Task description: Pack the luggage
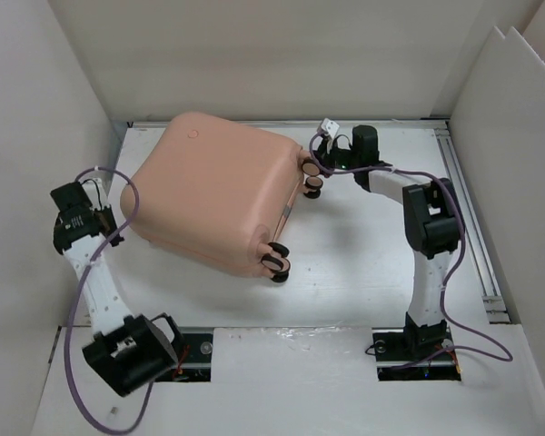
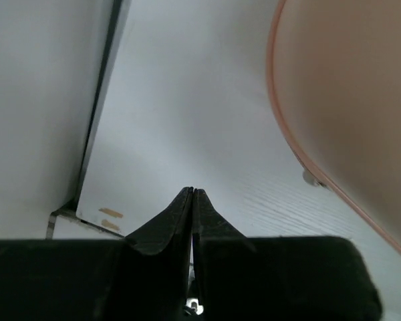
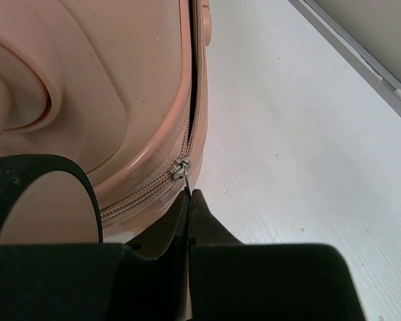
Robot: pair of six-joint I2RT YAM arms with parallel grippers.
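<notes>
From above, the luggage (image 1: 213, 186) lies lid-closed mid-table between the arms, the left wrist view shows the left gripper (image 2: 192, 195) pinched together on nothing beside its shell, and the right wrist view has the right gripper (image 3: 188, 196) nipping the zipper pull (image 3: 181, 168), with the seam ahead gaping, so zipping looks unfinished.

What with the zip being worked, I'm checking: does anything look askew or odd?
The suitcase lies skewed to the table edges, and its zipper gapes open beyond the zipper pull that the right hand pinches.
</notes>
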